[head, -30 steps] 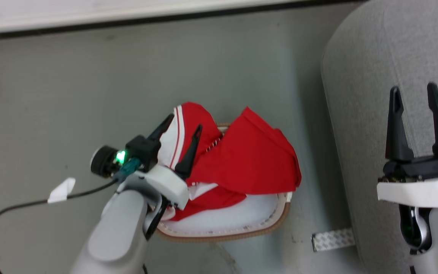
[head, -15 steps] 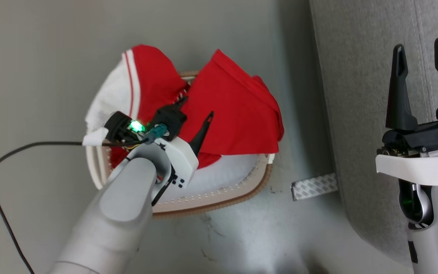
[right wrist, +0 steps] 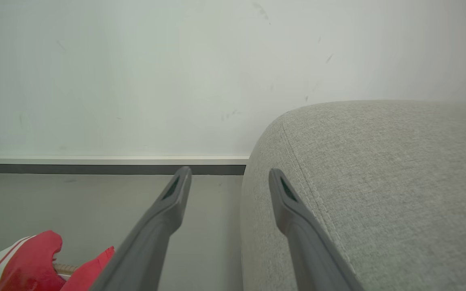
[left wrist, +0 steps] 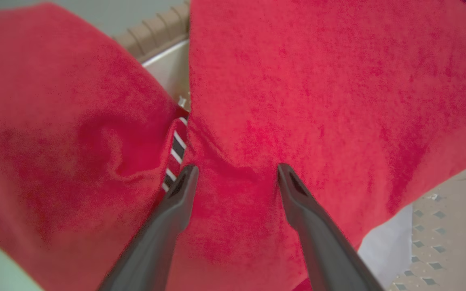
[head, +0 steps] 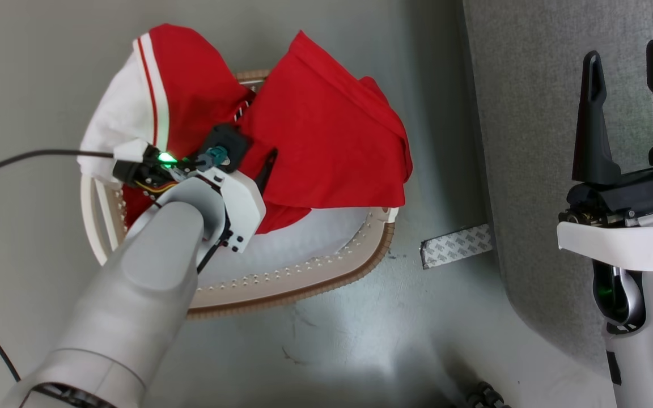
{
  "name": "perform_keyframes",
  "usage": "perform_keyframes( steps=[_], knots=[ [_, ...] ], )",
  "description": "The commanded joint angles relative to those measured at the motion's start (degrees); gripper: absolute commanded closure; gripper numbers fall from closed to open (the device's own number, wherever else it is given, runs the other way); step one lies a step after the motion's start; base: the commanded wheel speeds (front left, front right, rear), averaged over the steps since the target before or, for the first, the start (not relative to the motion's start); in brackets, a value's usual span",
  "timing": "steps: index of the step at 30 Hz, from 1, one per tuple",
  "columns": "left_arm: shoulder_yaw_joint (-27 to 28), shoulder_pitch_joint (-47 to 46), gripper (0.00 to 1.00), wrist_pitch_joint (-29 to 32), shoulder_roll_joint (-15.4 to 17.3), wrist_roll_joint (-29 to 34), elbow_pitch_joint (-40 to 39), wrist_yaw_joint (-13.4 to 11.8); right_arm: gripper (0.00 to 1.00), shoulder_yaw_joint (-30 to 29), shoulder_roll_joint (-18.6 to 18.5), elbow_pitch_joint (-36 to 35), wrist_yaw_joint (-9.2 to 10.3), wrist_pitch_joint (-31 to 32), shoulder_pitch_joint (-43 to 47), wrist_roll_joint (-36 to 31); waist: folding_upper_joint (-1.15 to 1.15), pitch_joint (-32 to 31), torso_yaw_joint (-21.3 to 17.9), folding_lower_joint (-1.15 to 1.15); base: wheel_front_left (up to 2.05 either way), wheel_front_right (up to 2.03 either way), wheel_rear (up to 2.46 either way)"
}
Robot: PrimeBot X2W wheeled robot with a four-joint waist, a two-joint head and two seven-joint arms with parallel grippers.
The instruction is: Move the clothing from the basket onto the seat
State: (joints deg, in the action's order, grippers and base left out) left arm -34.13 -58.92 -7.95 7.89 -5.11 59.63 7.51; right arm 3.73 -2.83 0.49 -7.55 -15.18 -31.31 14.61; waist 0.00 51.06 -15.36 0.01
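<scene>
Red clothing: heaped in the far half of the laundry basket, one fold with a white panel and thin red stripe spilling over the left rim, a second plain red fold draped over the far and right rim; a bit of striped trim shows between the two folds
Laundry basket: oval, white with perforated sides and a brown woven-look rim, standing on the grey floor just beside the sofa
Pale pad: lies in the near half of the basket, partly under the red cloth
Left gripper: down over the basket, jaws spread, both tips at the red cloth with a shallow fold between them, nothing pinched
Left forearm: pale grey, covers the near left part of the basket in the head view
Right gripper: held over the sofa's edge, well apart from the basket, jaws spread and empty
Sofa: light grey woven upholstery with a stitched seam and a rounded corner, to the right of the basket
Black cable: runs from the left wrist across the floor
Tape strip: stuck on the floor between basket and sofa, its fine print too small to read
Wall and skirting: pale wall with a dark band at its foot, beyond the basket
</scene>
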Motion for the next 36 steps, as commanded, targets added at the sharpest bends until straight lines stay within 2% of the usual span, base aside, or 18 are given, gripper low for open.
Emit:
perform_keyframes(
  steps=[1,13,14,15,16,25,36],
  knots=[
    [-0.13,-0.51,0.0,0.21,0.45,-0.56,0.43,-0.1,0.0,0.07,-0.12,-0.14,0.12,0.04,-0.65,-0.06,0.0,0.43,-0.21,-0.01,0.0,0.0,0.0],
    [-3.16,-3.31,0.0,0.5,-0.42,1.0,6.87,-0.12,0.0,0.6,-0.11,-0.77,0.12,0.04,0.49,0.33,0.0,2.62,-1.77,-0.01,0.0,0.0,0.0],
    [-3.36,-3.44,0.56,0.39,-0.57,0.95,7.31,-0.12,0.0,0.51,-0.11,-0.78,0.12,0.04,0.61,0.37,0.0,2.66,-1.79,-0.01,0.0,0.0,0.0],
    [-3.62,-3.58,0.95,0.31,-0.66,0.95,7.72,-0.11,0.0,0.46,-0.11,-0.74,0.12,0.04,0.71,0.42,0.0,2.66,-1.79,-0.01,0.0,0.0,0.0],
    [-4.15,-3.56,1.0,0.48,-0.78,1.17,8.25,-0.11,0.0,0.4,-0.11,-0.66,0.12,0.04,0.79,0.47,0.0,2.62,-1.79,-0.01,0.0,0.0,0.0],
    [-5.74,-0.44,1.0,-3.91,-2.8,-4.15,8.54,-0.1,0.0,-1.31,-0.13,1.04,0.12,0.04,1.95,0.3,0.0,-2.47,0.35,-0.01,0.0,0.0,0.0],
    [-9.69,9.78,1.0,-7.02,-4.06,-16.41,-0.71,-0.1,0.0,-6.31,-0.15,4.87,0.12,0.05,9.21,-1.62,0.0,-20.03,5.64,-0.01,0.0,0.0,0.0]
  ],
)
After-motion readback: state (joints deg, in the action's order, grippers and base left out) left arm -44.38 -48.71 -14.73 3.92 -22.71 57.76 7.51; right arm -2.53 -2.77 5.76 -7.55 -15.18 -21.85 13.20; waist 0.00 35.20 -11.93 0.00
